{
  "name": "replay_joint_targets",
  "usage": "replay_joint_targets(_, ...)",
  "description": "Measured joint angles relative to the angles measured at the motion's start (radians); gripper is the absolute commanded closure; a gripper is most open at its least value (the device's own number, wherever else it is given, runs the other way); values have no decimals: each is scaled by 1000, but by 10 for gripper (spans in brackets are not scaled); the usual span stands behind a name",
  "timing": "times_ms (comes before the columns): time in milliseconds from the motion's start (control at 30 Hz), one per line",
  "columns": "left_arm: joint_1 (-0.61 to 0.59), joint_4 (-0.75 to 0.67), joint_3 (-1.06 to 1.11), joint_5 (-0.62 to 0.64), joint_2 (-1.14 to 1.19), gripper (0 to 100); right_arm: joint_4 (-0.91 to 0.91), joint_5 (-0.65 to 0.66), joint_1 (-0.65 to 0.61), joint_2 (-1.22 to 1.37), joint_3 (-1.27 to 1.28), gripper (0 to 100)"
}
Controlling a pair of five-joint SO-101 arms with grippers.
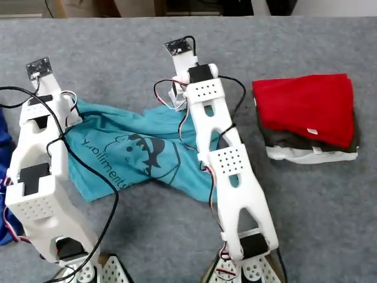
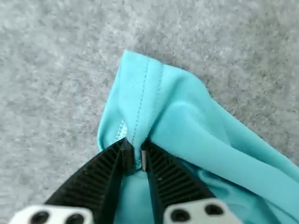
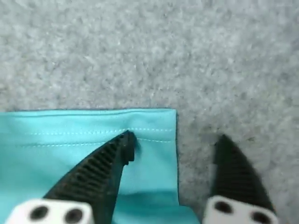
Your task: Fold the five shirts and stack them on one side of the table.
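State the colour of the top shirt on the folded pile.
The top shirt is red, clearest in the high view.

A grey, felt-like covering (image 1: 118,47) is spread across nearly the whole high view, up to a straight far edge near the top. The covering's (image 2: 46,70) fuzzy, mottled nap is seen close up in the left wrist view, and the covering (image 3: 140,46) likewise in the right wrist view. Beyond that edge, brown shapes (image 1: 88,7) at the upper left and dark shapes (image 1: 235,6) at the top centre are cropped too far to be identified.
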Motion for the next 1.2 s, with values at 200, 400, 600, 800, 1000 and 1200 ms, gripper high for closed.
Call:
replay_joint_targets(200,0,0,0,0,0,982,-68,0,5,2,-2,983)
replay_joint_targets(400,0,0,0,0,0,982,-75,0,11,5,-2,997)
replay_joint_targets(600,0,2,0,0,0,982,-35,-23,23,6,-81,997)
replay_joint_targets(800,23,130,-68,31,-140,982,54,-60,31,-186,-157,997)
replay_joint_targets(1000,68,354,-236,48,-417,982,74,-60,43,-566,-172,997)
replay_joint_targets(1200,68,548,-413,48,-726,982,69,-60,41,-993,-178,997)
